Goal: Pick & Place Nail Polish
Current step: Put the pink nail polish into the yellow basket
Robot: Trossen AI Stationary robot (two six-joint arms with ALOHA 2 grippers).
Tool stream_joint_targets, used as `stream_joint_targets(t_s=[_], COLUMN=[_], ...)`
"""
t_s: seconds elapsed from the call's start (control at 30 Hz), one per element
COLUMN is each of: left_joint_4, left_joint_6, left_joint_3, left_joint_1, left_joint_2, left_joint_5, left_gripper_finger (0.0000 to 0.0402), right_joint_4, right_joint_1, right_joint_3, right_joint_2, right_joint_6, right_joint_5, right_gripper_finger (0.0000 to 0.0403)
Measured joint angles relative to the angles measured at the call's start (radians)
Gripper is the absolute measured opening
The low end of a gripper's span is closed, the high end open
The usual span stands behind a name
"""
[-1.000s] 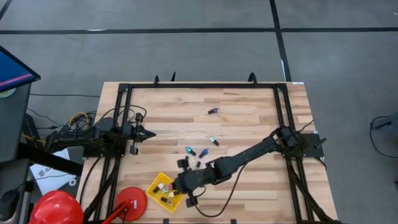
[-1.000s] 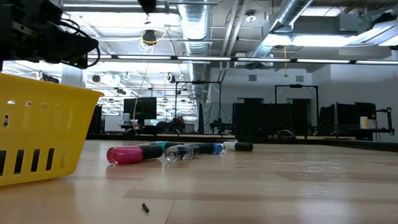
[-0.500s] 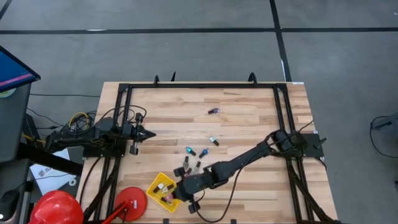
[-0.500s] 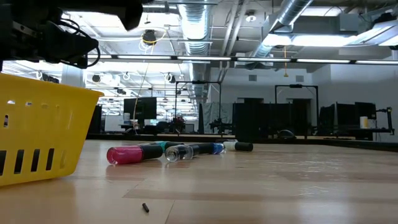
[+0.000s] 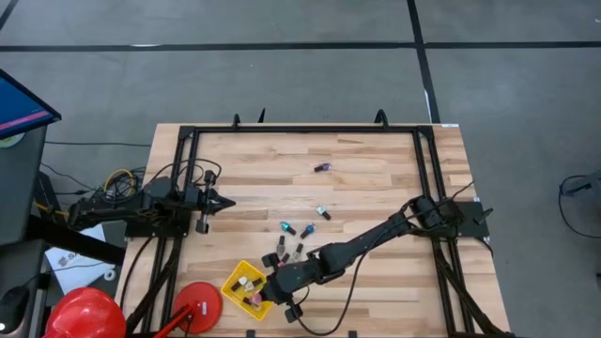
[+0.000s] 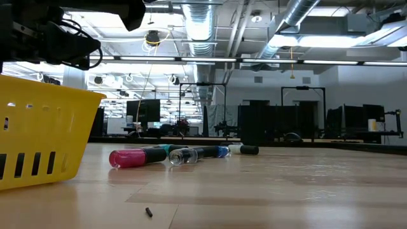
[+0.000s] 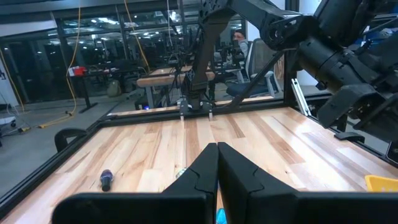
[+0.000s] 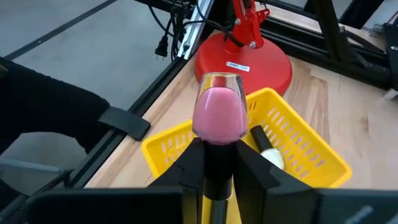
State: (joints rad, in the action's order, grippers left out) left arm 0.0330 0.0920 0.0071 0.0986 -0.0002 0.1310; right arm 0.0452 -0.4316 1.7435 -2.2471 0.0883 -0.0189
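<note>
My right gripper [image 8: 219, 149] is shut on a pink nail polish bottle [image 8: 219, 112] and hangs over the yellow basket [image 8: 298, 149] near the table's front edge, left of the middle [image 5: 270, 278]. The basket [image 5: 246, 289] holds a few bottles, one pale with a dark cap [image 8: 267, 152]. Several more nail polish bottles lie on their sides on the wood beyond the basket: a blue one [image 5: 288, 228], a teal one [image 5: 322, 213], a purple one [image 5: 322, 167] and, in the low view, a pink one [image 6: 130, 158]. My left gripper [image 7: 217, 152] waits shut at the table's left side [image 5: 205, 202]. My right gripper pinches the pink bottle between its two fingers at the dark cap end [image 8: 219, 163]. The pink glass body [image 8: 219, 115] sticks out past the fingertips, in line with them. The fingers slant downward from the table's right. The bottle is clear of the basket below.
A red round base [image 8: 242, 59] stands just left of the basket, at the table's front left corner [image 5: 197, 302]. A red helmet [image 5: 84, 314] lies off the table beside it. Black frame rails [image 5: 427, 169] run along the table's sides. Bare wood lies right of the loose bottles.
My right gripper has sunk a little toward the basket with the pink bottle and drawn slightly toward the table's near edge, rolling a bit. Over the last half second it has moved only slowly. The loose bottles have not moved.
</note>
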Motion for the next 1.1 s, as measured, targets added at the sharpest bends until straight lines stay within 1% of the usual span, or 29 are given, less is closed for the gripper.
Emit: stream_joint_targets(t_s=[0.1,0.17,0.37,0.53,0.8,1.1], left_joint_4=[0.000,0.000,0.003,0.004,0.005,0.005], left_joint_6=[0.000,0.000,0.000,0.000,0.000,0.000], left_joint_3=[0.000,0.000,-0.001,-0.001,-0.001,-0.001], left_joint_1=[0.000,0.000,0.000,0.000,0.000,0.000], left_joint_2=[0.000,0.000,0.000,0.000,0.000,0.000], left_joint_5=[0.000,0.000,0.001,0.001,0.001,0.001], left_gripper_finger=[0.0001,0.0001,0.0001,0.0001,0.0001,0.0001], right_joint_4=[0.000,-0.031,-0.050,-0.039,0.038,0.063], right_joint_1=[0.000,0.000,0.003,0.013,0.030,0.037], right_joint_3=[0.000,0.003,0.000,0.000,0.000,0.000], right_joint_2=[0.000,-0.027,-0.081,-0.082,-0.082,-0.082], right_joint_6=[0.000,-0.002,0.006,0.009,0.017,0.017], right_joint_5=[0.000,0.000,0.020,0.020,0.023,0.028], right_gripper_finger=[0.0046,0.0046,0.0046,0.0046,0.0050,0.0052])
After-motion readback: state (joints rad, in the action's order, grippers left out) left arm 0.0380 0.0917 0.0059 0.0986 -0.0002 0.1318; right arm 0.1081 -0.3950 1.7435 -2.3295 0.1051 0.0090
